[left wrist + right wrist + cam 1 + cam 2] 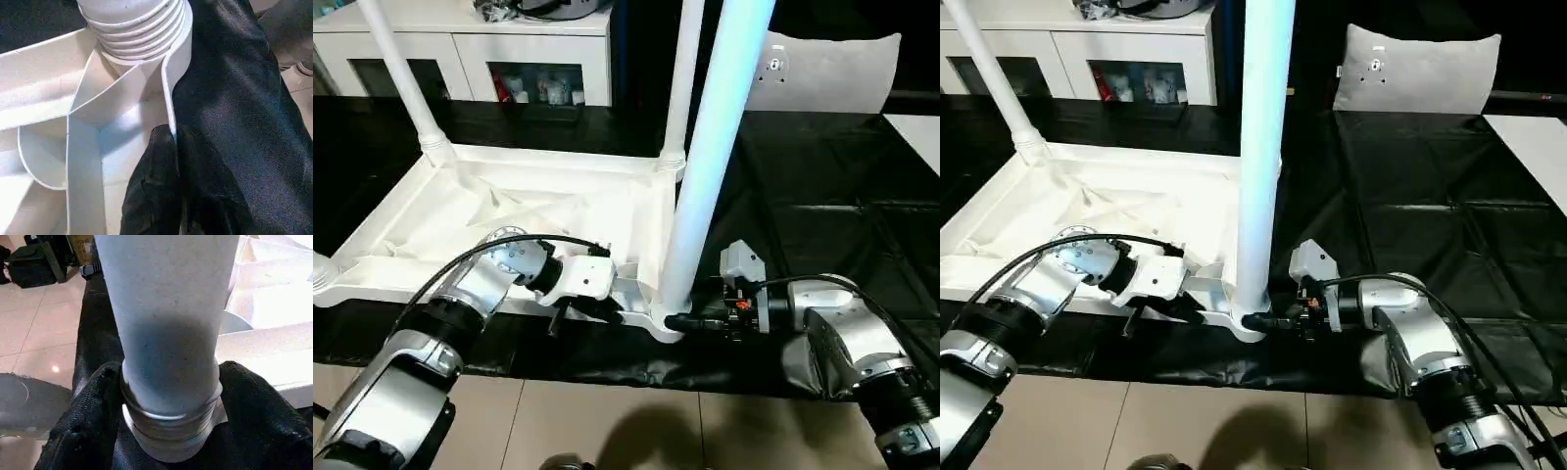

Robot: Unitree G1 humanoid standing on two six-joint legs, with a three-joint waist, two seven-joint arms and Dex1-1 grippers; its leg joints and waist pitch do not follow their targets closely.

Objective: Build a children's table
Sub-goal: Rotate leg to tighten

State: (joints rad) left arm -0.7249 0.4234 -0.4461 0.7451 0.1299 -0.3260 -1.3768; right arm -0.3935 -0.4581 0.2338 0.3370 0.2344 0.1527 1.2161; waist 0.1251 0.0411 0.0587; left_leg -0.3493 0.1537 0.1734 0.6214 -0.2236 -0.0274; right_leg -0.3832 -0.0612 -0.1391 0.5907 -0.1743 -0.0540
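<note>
Table top: lies underside up on the black-covered desk, in front of the white cabinet.
Near-corner leg: stands upright, threaded base in its corner socket.
Right end effector: fingers straddle the leg's base collar, touching on both sides.
Left end effector: fingers closed on the table top's edge rim, pinching it between them.
Step in hand: seating this leg; keep it vertical, brace the table top, turn without tilting.
Hidden: leg tops cut off; thread depth inside socket unreadable.
</note>
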